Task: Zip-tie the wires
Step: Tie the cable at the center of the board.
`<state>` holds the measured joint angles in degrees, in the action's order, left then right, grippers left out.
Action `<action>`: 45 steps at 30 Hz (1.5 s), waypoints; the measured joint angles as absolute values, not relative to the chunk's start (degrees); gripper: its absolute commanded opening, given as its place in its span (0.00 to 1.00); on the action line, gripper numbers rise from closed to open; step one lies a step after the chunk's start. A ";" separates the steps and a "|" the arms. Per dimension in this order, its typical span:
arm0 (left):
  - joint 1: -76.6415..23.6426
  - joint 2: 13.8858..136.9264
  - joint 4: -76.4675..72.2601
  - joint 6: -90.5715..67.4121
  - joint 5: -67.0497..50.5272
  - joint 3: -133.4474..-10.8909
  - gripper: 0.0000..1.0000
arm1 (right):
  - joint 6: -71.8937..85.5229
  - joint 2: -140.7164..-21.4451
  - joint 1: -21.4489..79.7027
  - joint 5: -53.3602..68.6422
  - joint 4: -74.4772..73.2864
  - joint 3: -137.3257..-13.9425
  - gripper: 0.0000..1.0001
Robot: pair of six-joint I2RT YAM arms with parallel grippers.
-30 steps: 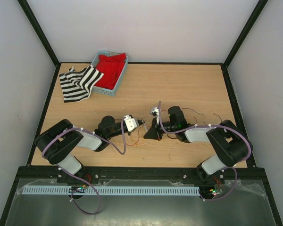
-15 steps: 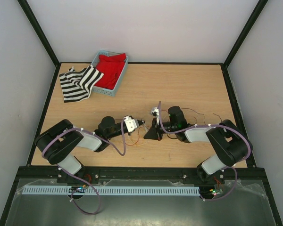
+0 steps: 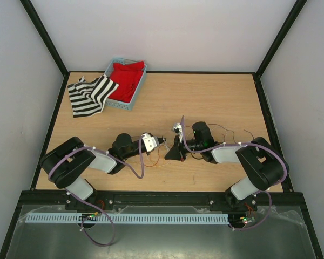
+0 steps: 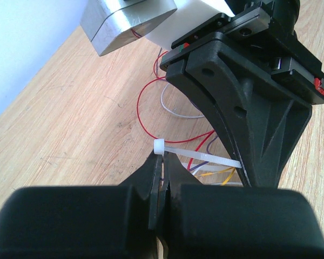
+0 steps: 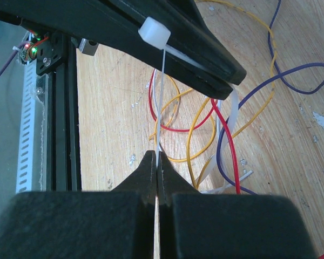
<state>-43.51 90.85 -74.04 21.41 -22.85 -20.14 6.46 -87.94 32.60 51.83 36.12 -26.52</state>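
Noting both pincers clenched on the zip tie [image 4: 205,157]: left gripper [image 4: 163,164] just beside its head, right gripper [image 5: 156,162] on its thin tail. We see the wires [image 5: 225,145] running through its loop.

Basket [image 3: 121,104] sitting at far left of table [image 3: 216,102], cloth [image 3: 127,81] lying in it. Second cloth [image 3: 89,96] lying on table just left of basket, touching it. Left gripper [image 4: 163,162] and right gripper [image 5: 156,162] meeting tip to tip near table's middle, toward near edge, left one on left. Zip tie [image 4: 202,156] stretching between their tips. Wires [image 5: 227,147] running through zip tie's loop beneath both grippers, some strands trailing off behind right arm.
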 measured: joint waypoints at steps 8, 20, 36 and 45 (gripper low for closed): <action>-43.62 90.96 -74.11 21.69 -22.87 -20.14 0.00 | 6.46 -87.92 32.56 51.81 35.99 -26.61 0.00; -43.62 91.70 -74.32 21.87 -22.65 -20.16 0.00 | 6.44 -87.85 32.29 51.83 35.31 -26.63 0.00; -43.62 91.88 -74.35 21.85 -22.63 -20.16 0.00 | 6.42 -87.83 32.25 51.83 34.70 -26.63 0.00; -43.72 91.88 -74.46 21.85 -22.70 -20.14 0.00 | 6.44 -87.85 32.25 51.83 34.70 -26.63 0.00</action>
<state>-43.72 91.88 -74.46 21.85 -22.70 -20.14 6.44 -87.85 32.25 51.83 34.70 -26.63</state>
